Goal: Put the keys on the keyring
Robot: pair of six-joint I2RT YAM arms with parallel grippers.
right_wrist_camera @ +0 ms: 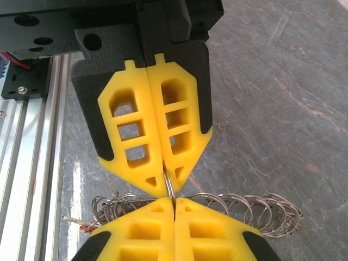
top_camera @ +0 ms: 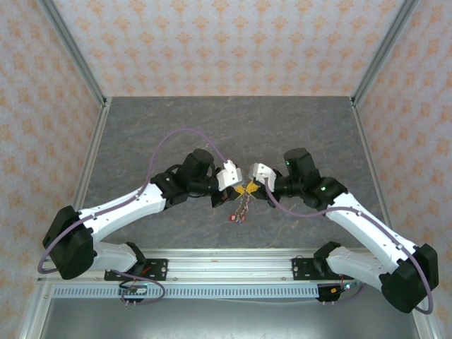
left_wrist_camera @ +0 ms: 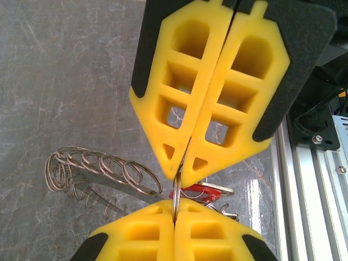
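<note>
Seen from the left wrist: gripping the keyring (left_wrist_camera: 100, 166) with the left gripper (left_wrist_camera: 174, 205) at bottom centre, yellow fingers pressed flat together, one thin wire turn caught edge-on in the seam. Gripping that same turn from above with the right gripper (left_wrist_camera: 182, 169), likewise clenched, with tips pointing down and almost touching the lower pair. Trailing off to the left of both claws, at lower left of the frame: the rest of the keyring, a curved row of silver wire loops over the grey table (left_wrist_camera: 65, 81). Tucked just right of the seam, between the two sets of tips: a red tag of the keys (left_wrist_camera: 204, 191), with bare metal beside it.

Seen from the right wrist: the same pinch mirrored, with the right gripper (right_wrist_camera: 174, 202) at bottom centre and the left gripper (right_wrist_camera: 167, 184) coming down from above, each shut tight on the wire between them. Stretching behind the lower fingers along the bottom of the frame, from lower left to lower right: the looped keyring (right_wrist_camera: 244, 209). Poking out at far lower left: a slim key shaft (right_wrist_camera: 76, 221) and a speck of red.

Seen from the top camera: meeting tip to tip just below mid-frame, the left gripper (top_camera: 243, 190) from the left, the right gripper (top_camera: 253, 188) from the right. Dangling directly under the meeting point, toward the bottom of the frame: the keys (top_camera: 240, 209) in a small bunch, red tags lowest.
</note>
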